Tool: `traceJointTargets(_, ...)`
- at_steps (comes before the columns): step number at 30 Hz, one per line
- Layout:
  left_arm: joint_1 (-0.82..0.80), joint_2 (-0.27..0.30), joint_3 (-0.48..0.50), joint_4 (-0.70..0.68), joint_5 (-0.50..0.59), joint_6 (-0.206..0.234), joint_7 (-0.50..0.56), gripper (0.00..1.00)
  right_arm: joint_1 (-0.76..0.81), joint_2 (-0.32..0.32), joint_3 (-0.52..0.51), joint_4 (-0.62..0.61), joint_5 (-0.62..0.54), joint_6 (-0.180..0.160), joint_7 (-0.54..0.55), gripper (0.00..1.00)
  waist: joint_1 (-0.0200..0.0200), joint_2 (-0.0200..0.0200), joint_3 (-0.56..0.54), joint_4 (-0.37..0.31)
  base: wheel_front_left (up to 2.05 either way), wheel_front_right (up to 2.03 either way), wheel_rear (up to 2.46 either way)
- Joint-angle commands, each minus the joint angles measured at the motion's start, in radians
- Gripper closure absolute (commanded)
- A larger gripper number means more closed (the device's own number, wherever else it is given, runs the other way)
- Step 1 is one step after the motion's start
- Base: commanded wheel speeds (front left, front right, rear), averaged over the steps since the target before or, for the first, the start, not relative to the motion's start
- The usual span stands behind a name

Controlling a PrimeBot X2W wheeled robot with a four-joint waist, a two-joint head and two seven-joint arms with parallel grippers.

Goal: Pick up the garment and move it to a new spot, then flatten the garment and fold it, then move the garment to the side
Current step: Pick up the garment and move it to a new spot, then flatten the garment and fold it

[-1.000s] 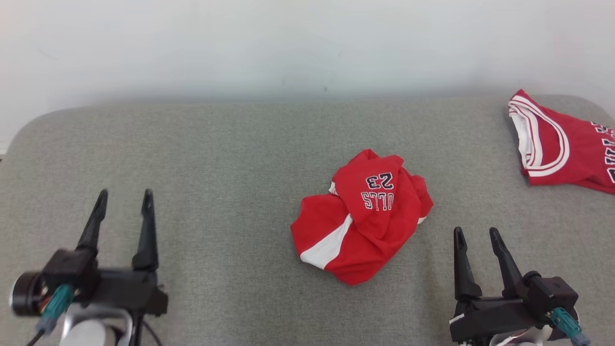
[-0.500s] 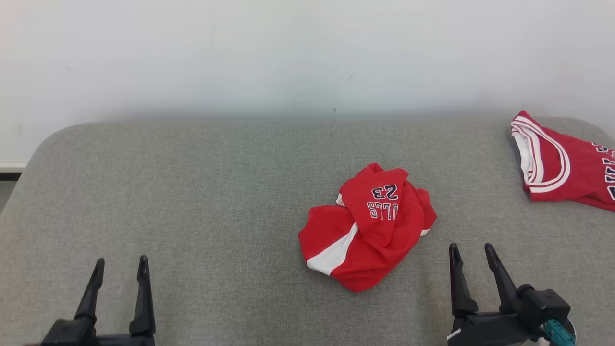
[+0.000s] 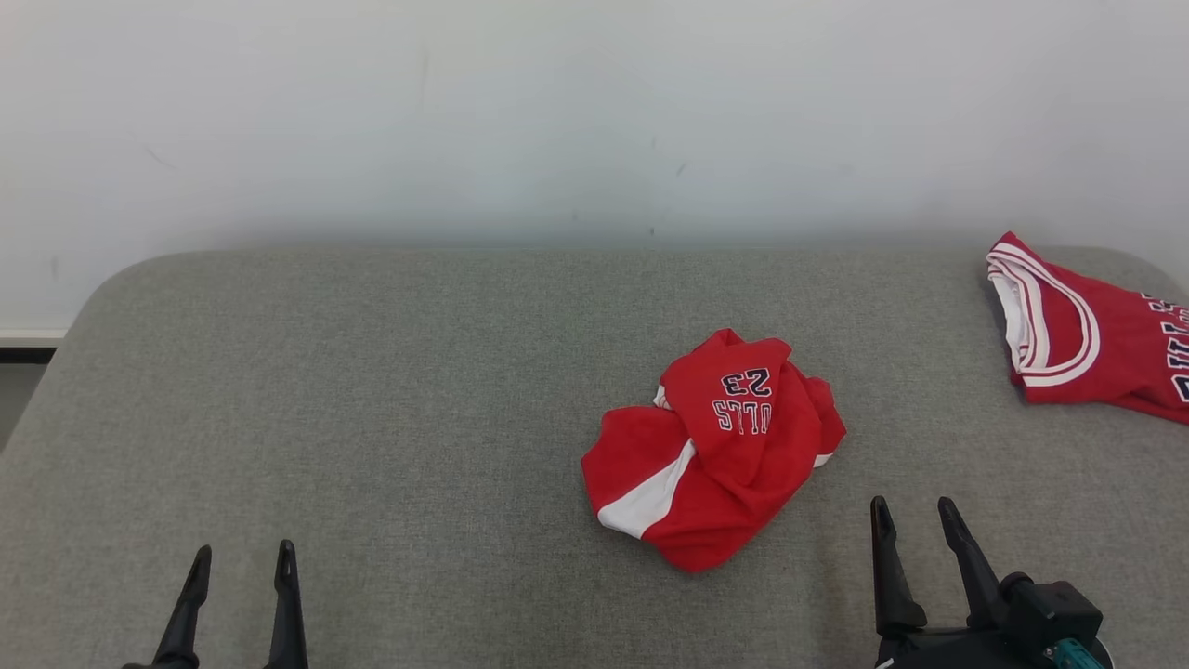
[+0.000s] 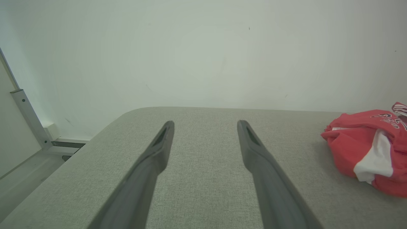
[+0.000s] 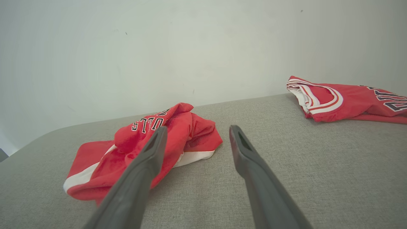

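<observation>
You had the crumpled red garment [image 3: 715, 451] lying on the grey padded surface [image 3: 372, 418], toward 3 o'clock of its middle, with the right gripper [image 3: 912, 514] near it at 4 o'clock and the left gripper [image 3: 243, 557] well apart at 8 o'clock, both spread wide, grasping nothing.

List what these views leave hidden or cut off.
Head view: the crumpled garment hides its own underside and openings in its folds; shirt or shorts, unclear.
Left wrist view: the right edge cuts that garment.
Head and right wrist views: the right edge cuts the flat jersey, lettering incomplete.
Head view: the bottom edge cuts off the left gripper below its fingers and the right gripper at its base.
</observation>
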Motion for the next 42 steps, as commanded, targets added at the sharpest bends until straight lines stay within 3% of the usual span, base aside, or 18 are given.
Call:
traceJointTargets(1,0.014,-0.006,0.006,0.007,0.013,-0.007,-0.003,0.0,0.007,0.003,0.002,0.001,0.005,-0.003,-0.004,0.0,0.0001,0.0,0.0,0.002,0.0,0.0,0.0)
traceJointTargets(25,0.007,-0.062,0.071,0.037,0.078,-0.061,-0.003,0.0,0.012,0.003,0.016,0.011,0.012,-0.003,-0.004,0.0,0.0001,0.0,0.006,0.007,0.0,0.0,0.0)
traceJointTargets(42,0.007,-0.085,0.097,0.038,0.099,-0.075,-0.003,0.0,0.014,0.003,0.013,0.011,0.005,-0.003,-0.004,0.0,0.0001,0.0,0.007,0.009,0.0,0.0,0.0)
